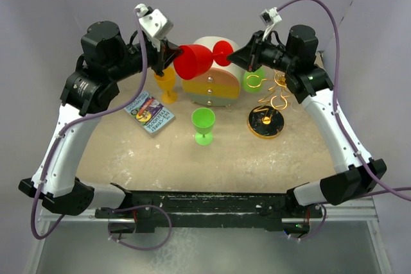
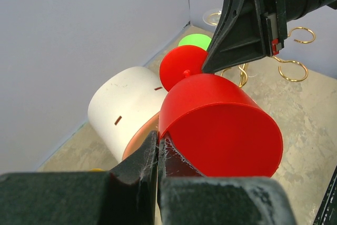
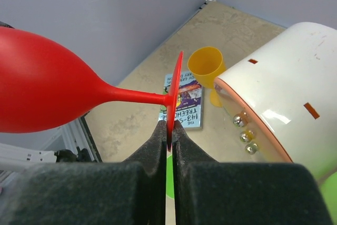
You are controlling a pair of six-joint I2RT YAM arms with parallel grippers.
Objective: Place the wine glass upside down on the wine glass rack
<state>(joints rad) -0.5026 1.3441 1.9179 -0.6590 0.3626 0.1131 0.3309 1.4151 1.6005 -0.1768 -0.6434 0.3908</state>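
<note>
The left gripper (image 1: pixel 171 56) is clamped on the bowl rim of the smooth red plastic wine glass (image 1: pixel 194 61). The glass is held level in the air, up and left of the gold wire wine glass rack (image 1: pixel 271 108), with its stem running left to right. Its thin disc foot is pinched edge-on by the right gripper (image 1: pixel 232 56), the arm nearer the rack's curled loops.

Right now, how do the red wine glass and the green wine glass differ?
The red wine glass lies sideways in the air; the green wine glass stands upright on the table. The red one is clamped at its rim by the left gripper and at its foot by the right gripper; the green one is untouched. Both are stemmed, opaque glasses.
</note>
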